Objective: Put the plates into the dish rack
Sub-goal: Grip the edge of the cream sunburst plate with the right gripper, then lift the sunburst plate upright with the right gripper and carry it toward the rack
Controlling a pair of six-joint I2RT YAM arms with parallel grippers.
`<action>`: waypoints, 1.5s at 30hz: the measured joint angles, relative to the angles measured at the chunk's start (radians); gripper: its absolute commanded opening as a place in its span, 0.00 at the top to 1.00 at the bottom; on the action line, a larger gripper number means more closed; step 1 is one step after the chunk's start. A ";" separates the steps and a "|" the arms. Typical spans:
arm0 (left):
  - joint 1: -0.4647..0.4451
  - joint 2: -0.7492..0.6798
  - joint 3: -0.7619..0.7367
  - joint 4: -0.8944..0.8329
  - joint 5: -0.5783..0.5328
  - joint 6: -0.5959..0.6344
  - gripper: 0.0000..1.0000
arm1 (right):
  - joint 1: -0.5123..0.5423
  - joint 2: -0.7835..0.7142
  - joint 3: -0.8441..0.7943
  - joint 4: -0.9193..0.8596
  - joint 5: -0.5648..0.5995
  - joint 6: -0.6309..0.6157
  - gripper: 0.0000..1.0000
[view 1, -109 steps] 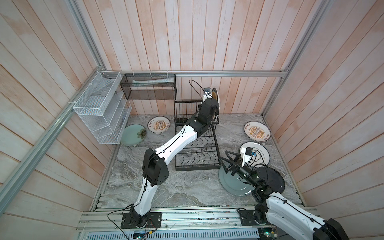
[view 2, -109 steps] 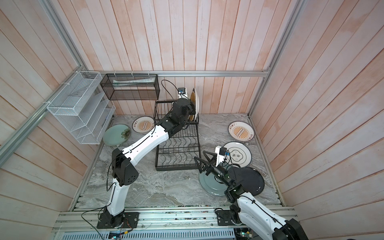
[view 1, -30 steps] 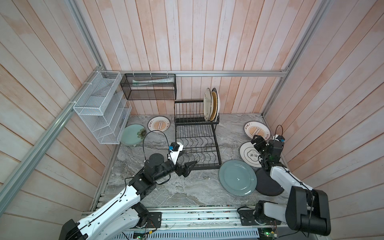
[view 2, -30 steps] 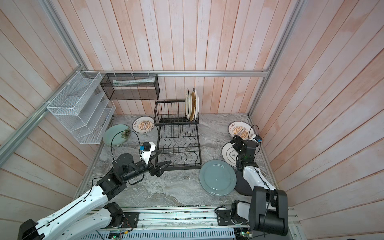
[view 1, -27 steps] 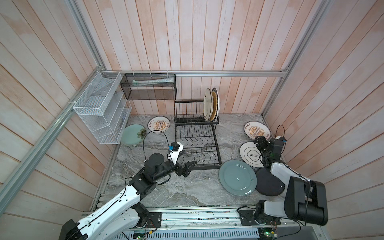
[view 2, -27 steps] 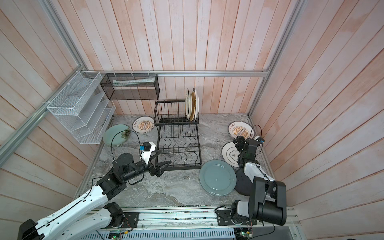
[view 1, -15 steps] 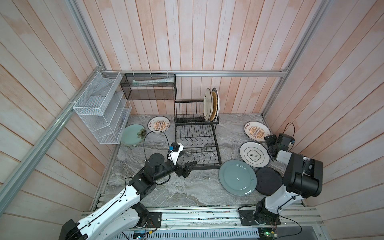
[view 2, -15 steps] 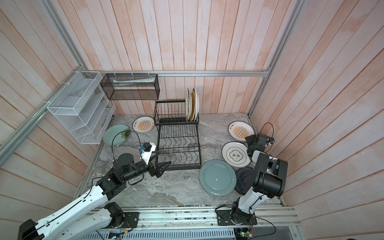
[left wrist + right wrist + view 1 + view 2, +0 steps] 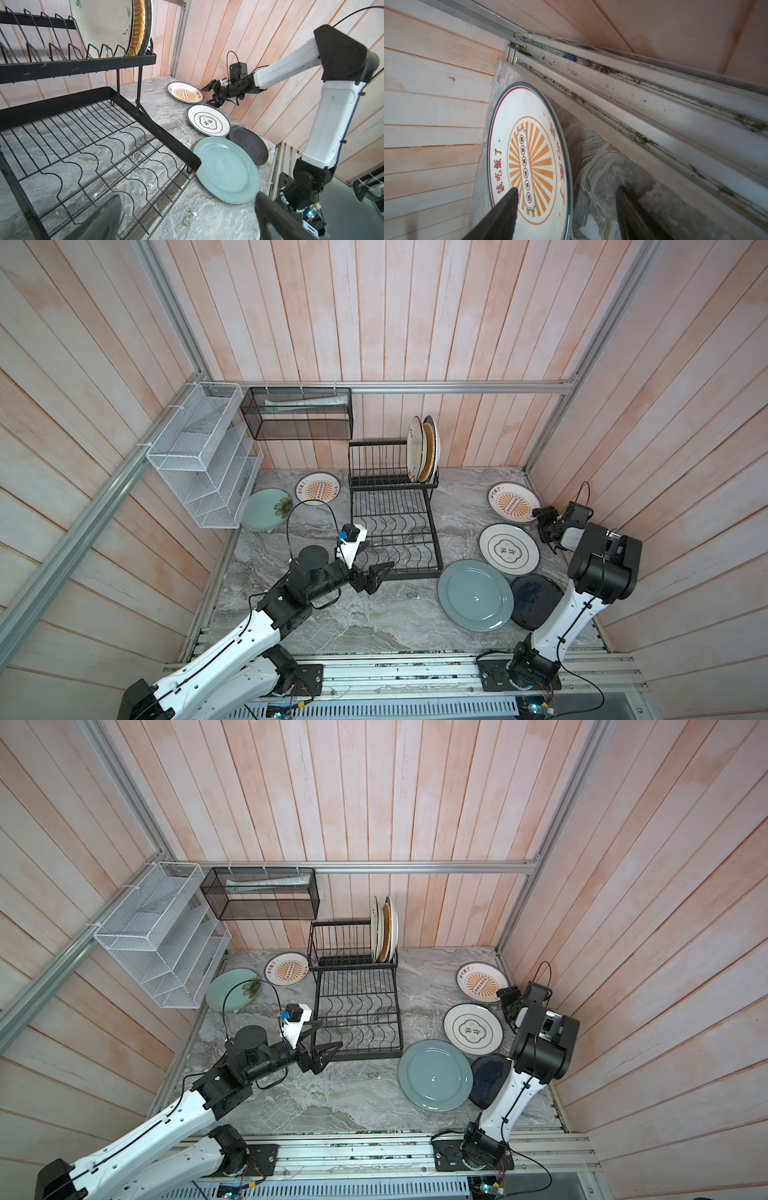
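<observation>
- Already loaded, a cream floral plate [image 9: 414, 449], a yellow woven-look plate [image 9: 428, 458] and a white plate [image 9: 434, 435] stand on edge at the right end of the upper tier of the dish rack [image 9: 411, 573].
- Right of the rack, four plates lie flat on the marble table [image 9: 332, 614]: a sunburst plate [image 9: 529, 162] near the back corner, then a black-ringed plate [image 9: 509, 549], a grey-blue plate [image 9: 476, 595] and a black plate [image 9: 536, 601], whose edge lies partly under the grey-blue one.
- Left of the rack, a second sunburst plate [image 9: 318, 488] and a pale green plate [image 9: 266, 509] lie flat near the wall.
- Jaws apart, the right gripper [image 9: 566, 188] straddles the rim of the corner sunburst plate, one finger over its face and the other over the table; whether it touches cannot be told.
- Spread wide and empty, the left gripper [image 9: 376, 556] hovers at the front left corner of the rack's lower tier.
- On the walls hang a white mesh organizer [image 9: 199, 472] and a black mesh basket [image 9: 299, 414].
</observation>
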 measured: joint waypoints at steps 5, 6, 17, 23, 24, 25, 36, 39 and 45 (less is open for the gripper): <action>0.000 0.000 0.000 0.000 0.000 0.000 0.00 | 0.003 0.040 0.048 -0.010 -0.053 -0.015 0.33; 0.000 0.000 0.000 0.000 0.000 0.000 0.00 | 0.004 0.045 0.053 -0.010 -0.061 -0.019 0.35; 0.000 0.006 0.002 -0.001 -0.003 0.000 0.00 | 0.027 0.124 0.118 -0.019 -0.157 -0.036 0.77; 0.000 0.006 0.002 -0.002 -0.007 0.000 0.00 | 0.026 0.142 0.116 0.013 -0.211 0.006 1.00; 0.000 0.006 0.002 -0.002 -0.007 0.000 0.00 | 0.028 0.142 0.114 0.018 -0.215 0.013 1.00; 0.000 0.005 0.002 -0.002 -0.007 0.000 0.00 | 0.028 0.145 0.111 0.027 -0.224 0.023 1.00; 0.000 -0.005 0.002 -0.006 -0.032 0.019 0.00 | 0.029 0.089 -0.005 0.128 -0.247 0.137 1.00; 0.000 -0.006 0.002 -0.012 -0.035 0.025 0.00 | 0.039 0.014 -0.052 0.153 -0.247 0.198 1.00; 0.000 -0.010 0.002 -0.020 -0.042 0.034 0.00 | 0.080 -0.173 -0.090 0.233 -0.247 0.301 1.00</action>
